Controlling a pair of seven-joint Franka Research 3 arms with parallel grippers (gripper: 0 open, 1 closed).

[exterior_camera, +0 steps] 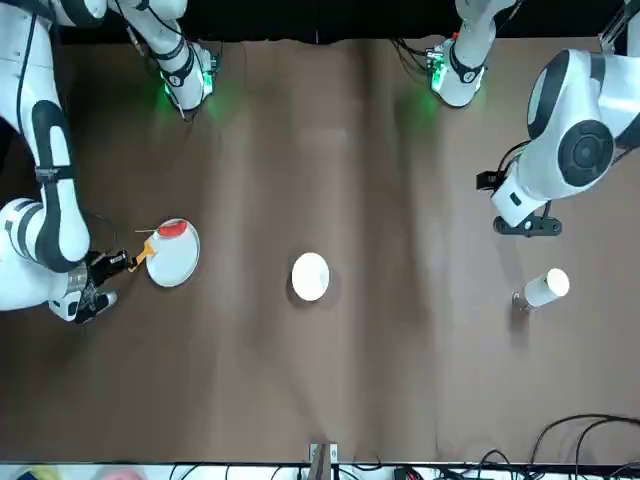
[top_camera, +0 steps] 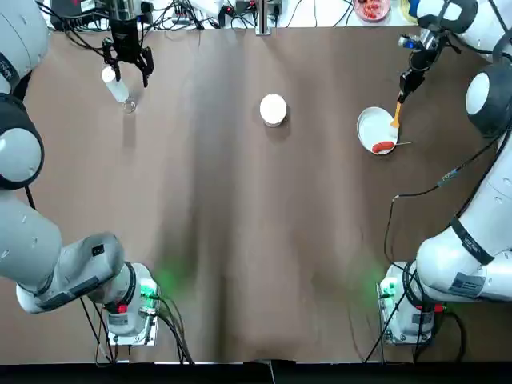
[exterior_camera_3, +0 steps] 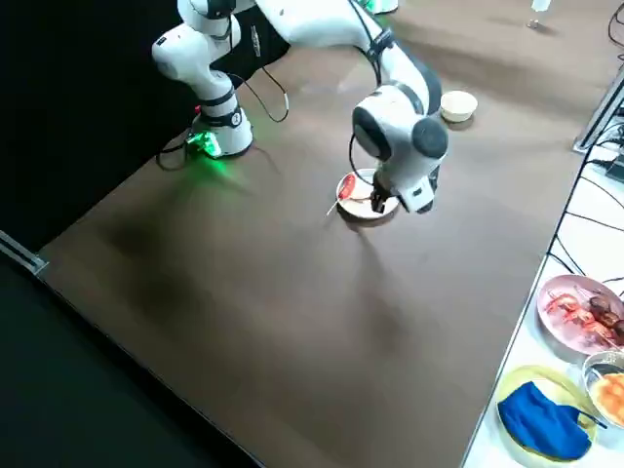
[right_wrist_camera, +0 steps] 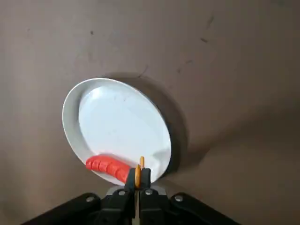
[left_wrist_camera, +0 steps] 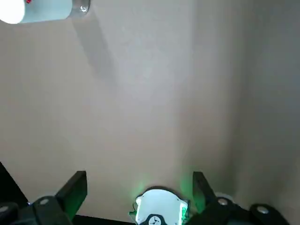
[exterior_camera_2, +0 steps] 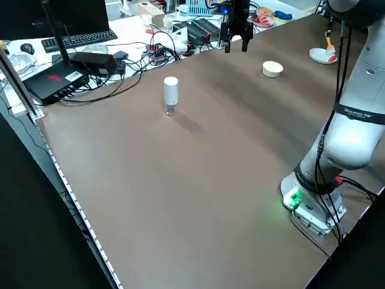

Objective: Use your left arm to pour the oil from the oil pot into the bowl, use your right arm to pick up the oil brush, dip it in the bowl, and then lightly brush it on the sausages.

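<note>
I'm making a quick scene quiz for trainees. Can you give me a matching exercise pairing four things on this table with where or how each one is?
Things:
1. oil pot
2. bowl
3. oil brush
4. sausage

States:
A. lying on the plate
B. held by the right gripper
C. standing upright below the open left gripper
D. alone mid-table

Pairs: 1-C, 2-D, 3-B, 4-A
</note>
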